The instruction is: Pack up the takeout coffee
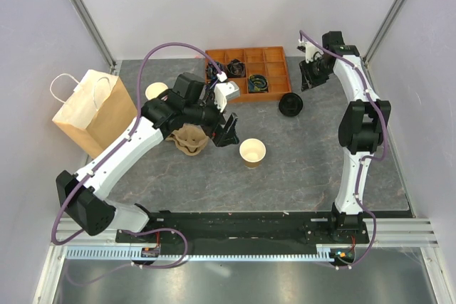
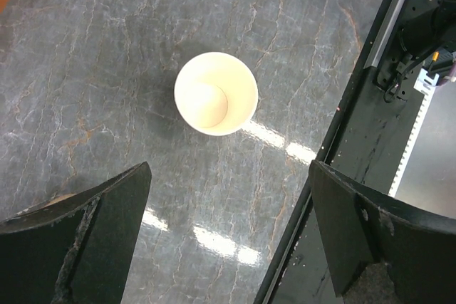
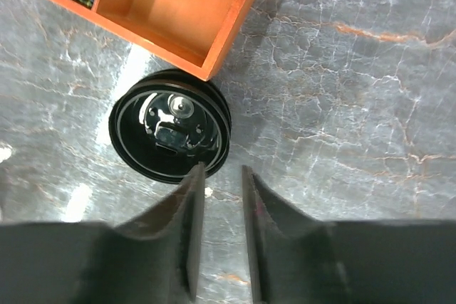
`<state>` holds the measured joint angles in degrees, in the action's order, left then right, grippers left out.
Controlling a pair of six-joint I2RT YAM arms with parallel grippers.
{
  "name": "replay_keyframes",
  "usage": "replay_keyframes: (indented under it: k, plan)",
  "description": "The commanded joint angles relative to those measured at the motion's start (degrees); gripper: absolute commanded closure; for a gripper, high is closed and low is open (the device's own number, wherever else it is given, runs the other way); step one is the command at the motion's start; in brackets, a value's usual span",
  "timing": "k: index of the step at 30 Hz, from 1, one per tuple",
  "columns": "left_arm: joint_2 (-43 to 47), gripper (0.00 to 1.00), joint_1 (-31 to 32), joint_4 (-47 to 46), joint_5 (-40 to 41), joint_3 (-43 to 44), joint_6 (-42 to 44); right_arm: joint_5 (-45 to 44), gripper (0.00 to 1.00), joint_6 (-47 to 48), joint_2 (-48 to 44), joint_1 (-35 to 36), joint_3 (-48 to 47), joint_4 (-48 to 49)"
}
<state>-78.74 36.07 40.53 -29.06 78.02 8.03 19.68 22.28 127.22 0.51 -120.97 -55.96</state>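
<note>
Though lidless, tan cup [image 1: 252, 152] alone, black lid [image 1: 291, 104] beside tray [image 1: 246, 50].

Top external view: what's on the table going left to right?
Brown paper bag with white handles → small lidless paper cup → brown cardboard cup carrier → open tan paper cup with pale inside → round black plastic lid. Orange compartment tray left out: it spans the last two.
</note>
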Motion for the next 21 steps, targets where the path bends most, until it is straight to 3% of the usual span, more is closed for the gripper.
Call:
replay_keyframes:
  k: [1,21]
  plan:
    - [-0.45,0.01,-0.30,-1.33,-0.38,2.58,1.63,0.71,0.57,-0.75,1.27,0.01,-2.43,-0.20]
    - [-1.33,0.01,-0.30,-1.33,-0.47,3.10,1.46,-0.52,0.59,-0.40,7.08,0.72,-1.11,1.65]
